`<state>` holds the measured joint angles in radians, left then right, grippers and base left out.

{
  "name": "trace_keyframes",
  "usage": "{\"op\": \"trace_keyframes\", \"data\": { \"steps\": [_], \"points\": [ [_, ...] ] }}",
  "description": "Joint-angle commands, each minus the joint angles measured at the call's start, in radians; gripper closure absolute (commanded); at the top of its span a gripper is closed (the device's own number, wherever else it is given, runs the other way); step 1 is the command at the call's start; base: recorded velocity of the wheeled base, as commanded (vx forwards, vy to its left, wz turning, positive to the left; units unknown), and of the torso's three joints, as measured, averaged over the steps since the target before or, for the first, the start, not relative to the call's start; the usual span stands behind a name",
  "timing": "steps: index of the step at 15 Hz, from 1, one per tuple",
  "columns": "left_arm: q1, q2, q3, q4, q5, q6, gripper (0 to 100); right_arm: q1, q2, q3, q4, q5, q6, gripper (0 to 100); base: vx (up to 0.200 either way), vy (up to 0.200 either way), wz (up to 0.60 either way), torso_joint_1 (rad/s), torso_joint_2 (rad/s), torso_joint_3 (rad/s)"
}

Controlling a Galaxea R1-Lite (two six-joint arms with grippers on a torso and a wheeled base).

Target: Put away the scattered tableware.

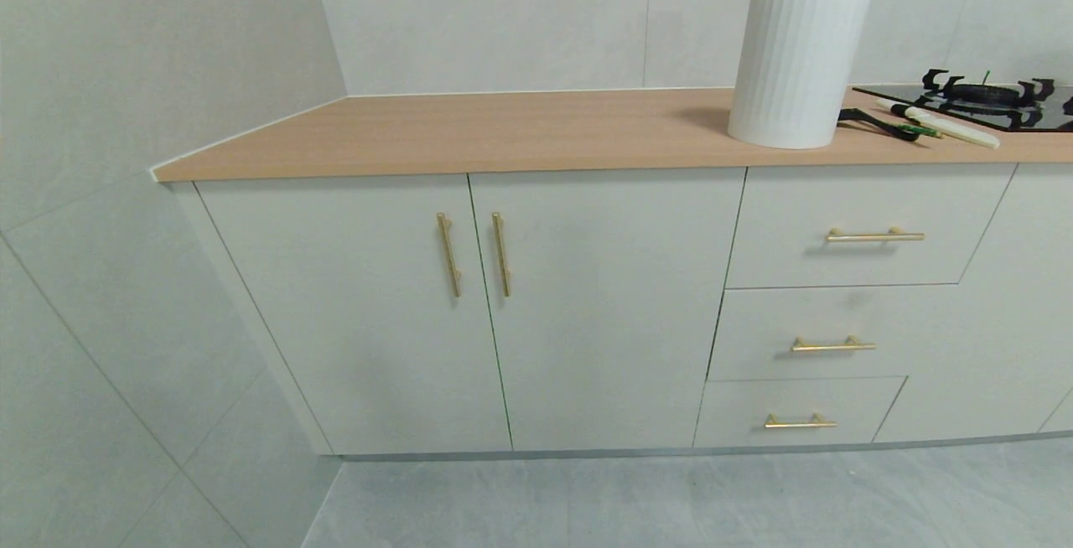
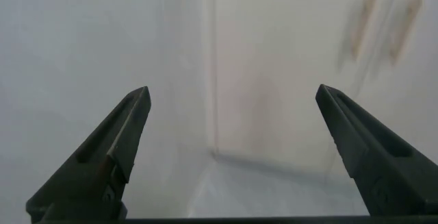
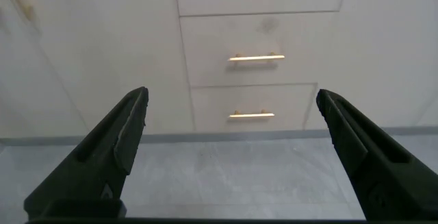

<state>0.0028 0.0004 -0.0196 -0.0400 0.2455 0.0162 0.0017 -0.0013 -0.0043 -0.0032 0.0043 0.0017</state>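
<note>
Standing at the upper right of the head view, a white ribbed holder [image 1: 796, 66] sits upright on the wooden counter [image 1: 503, 133]. Just right of its base lie the scattered utensils [image 1: 914, 116], a black-handled piece [image 1: 872, 122], a small green one and a long white-handled one [image 1: 956, 129], between the holder and the black hob [image 1: 989, 100] at the right edge. Below the counter, 2 cabinet doors [image 1: 352, 313] fill the centre and 3 drawers [image 1: 838, 263] stack at the right, all shut, with gold bar handles. The left end effector [image 2: 231, 94] is released, fingers spread wide around nothing, facing the cabinet's corner by the wall. The right end effector [image 3: 231, 94] is likewise released and empty, facing the lower drawers and the grey floor [image 3: 226, 176].
</note>
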Motion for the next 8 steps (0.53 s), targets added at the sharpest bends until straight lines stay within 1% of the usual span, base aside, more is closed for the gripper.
{"op": "trace_keyframes", "data": {
  "steps": [1,2,3,4,5,6,7,8],
  "points": [
    [0.0,0.0,0.02,0.002,-0.066,-0.005,0,0.0,0.003,0.004,0.005,0.003,-0.003,0,0.0,0.0,0.0,0.0,0.0,0.0],
    [0.0,0.0,0.02,0.003,-0.112,-0.013,0,0.0,0.003,0.004,0.005,0.003,-0.003,0,0.0,0.0,0.0,0.0,0.0,0.0],
    [0.0,0.0,0.02,0.037,-0.181,-0.022,0,0.0,0.003,0.004,0.005,0.003,-0.005,0,0.0,0.0,0.0,0.0,0.0,0.0],
    [0.0,0.0,0.02,0.038,-0.2,-0.018,0,0.001,0.003,0.004,0.005,0.002,-0.003,0,0.0,0.0,0.0,0.0,0.0,0.0],
    [-0.001,0.0,0.02,0.038,-0.204,0.005,0,0.0,0.003,0.004,0.003,0.0,0.004,0,0.0,0.0,0.0,0.0,0.0,0.0],
    [-0.001,0.0,0.02,0.038,-0.207,0.016,0,0.0,0.003,0.004,0.003,-0.001,0.017,0,0.0,0.0,0.0,0.0,0.0,0.0],
    [-0.001,0.0,0.02,0.038,-0.207,0.016,0,0.0,0.003,0.004,0.003,-0.001,0.023,0,0.0,0.0,0.0,0.0,0.0,0.0],
    [-0.001,0.0,0.02,0.038,-0.207,0.008,0,0.001,0.003,0.004,0.003,0.0,0.017,0,0.0,0.0,0.0,0.0,0.0,0.0]
  ]
}}
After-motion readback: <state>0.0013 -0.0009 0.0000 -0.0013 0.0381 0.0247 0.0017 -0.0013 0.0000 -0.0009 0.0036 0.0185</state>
